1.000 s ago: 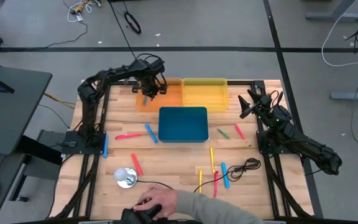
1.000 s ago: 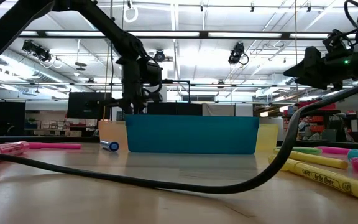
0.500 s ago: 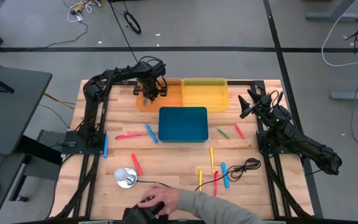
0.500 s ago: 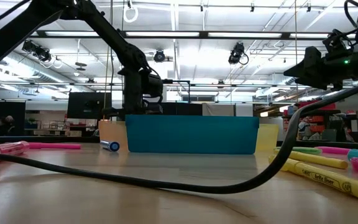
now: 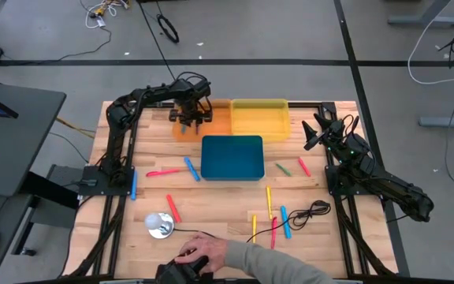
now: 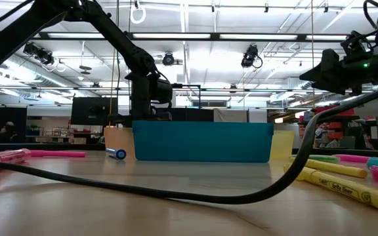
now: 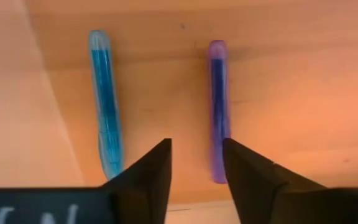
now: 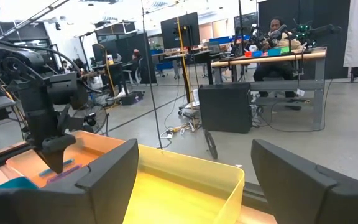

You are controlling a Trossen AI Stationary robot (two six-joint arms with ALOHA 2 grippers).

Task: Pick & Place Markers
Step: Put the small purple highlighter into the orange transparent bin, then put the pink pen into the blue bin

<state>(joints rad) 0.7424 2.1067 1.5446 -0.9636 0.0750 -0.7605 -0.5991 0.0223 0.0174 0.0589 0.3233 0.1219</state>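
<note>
Two thin markers, blue (image 7: pixel 106 106) and purple (image 7: pixel 217 106), best visible by wrist camera inside far-left translucent orange bin (image 5: pixel 221 120), left gripper (image 7: pixel 195 163) above, released, right gripper (image 8: pixel 190 180) spread wide, idle.

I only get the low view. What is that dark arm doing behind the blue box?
Observer: The left tool hangs over an orange bin behind that box.
Operator: Is it holding anything?
Observer: No, its fingers stand apart and empty; a blue marker and a purple marker lie in the bin beneath.
Operator: And the other arm?
Observer: The right tool waits open at the right edge of the table, facing the yellow bin.
</note>
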